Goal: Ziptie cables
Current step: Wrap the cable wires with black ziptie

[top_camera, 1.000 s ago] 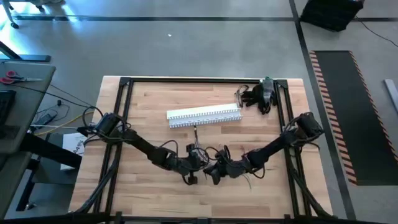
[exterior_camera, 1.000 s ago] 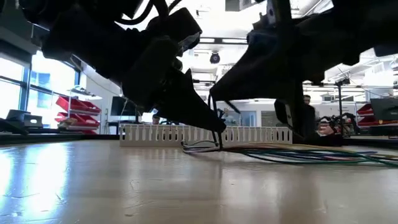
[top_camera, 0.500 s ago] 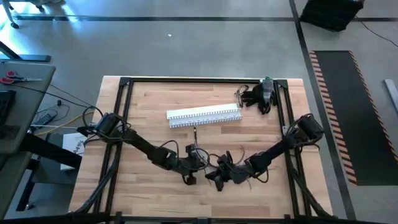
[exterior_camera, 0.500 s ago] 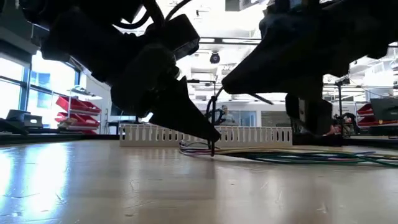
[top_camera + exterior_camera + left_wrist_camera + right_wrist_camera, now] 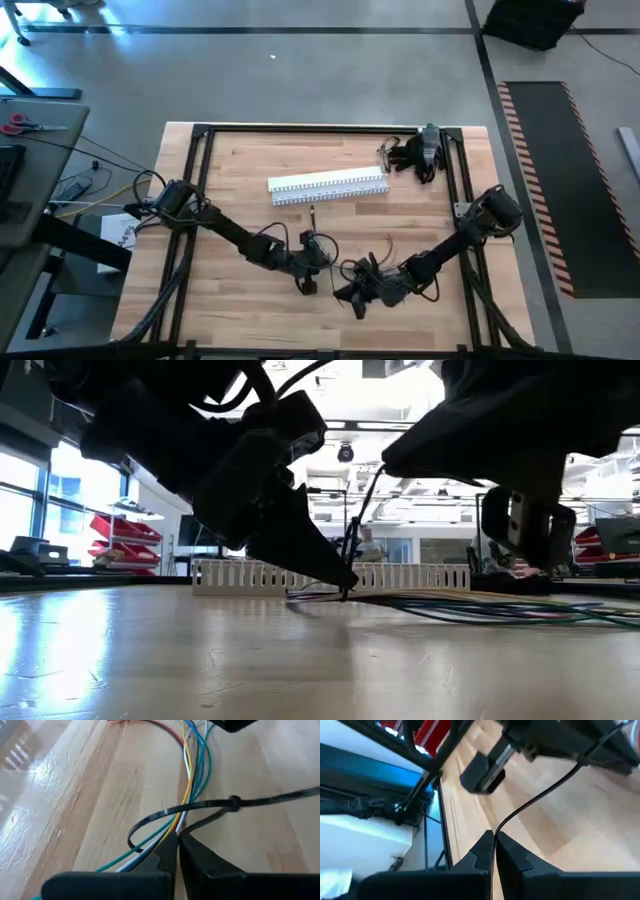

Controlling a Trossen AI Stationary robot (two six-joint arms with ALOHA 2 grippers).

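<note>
Closest in the left wrist view, at the bottom centre: the left gripper [image 5: 176,842], two dark matte pointed fingers pressed together on the thin black zip tie [image 5: 200,810]. Smooth, narrow plastic strap, bent into one open loop around the cables [image 5: 192,765], with a small square head at centre right of the frame. Five thin glossy wires countable there: red, white, yellow, blue, green, bunched under the loop and spreading toward the top. All lying on the pale wooden table [image 5: 100,795], grain visible, slightly shiny.

In the right wrist view, bottom centre: the right gripper [image 5: 494,845], also two dark pointed fingers closed, pinching the long black tail of the same tie.

In the high view, lower centre: both grippers low over the table, left one left of the right, cables between and beside them. Above, in the middle: one long white slotted channel [image 5: 328,184], comb-like. Further, at upper right: one dark clump of objects [image 5: 418,152], not identifiable.
</note>
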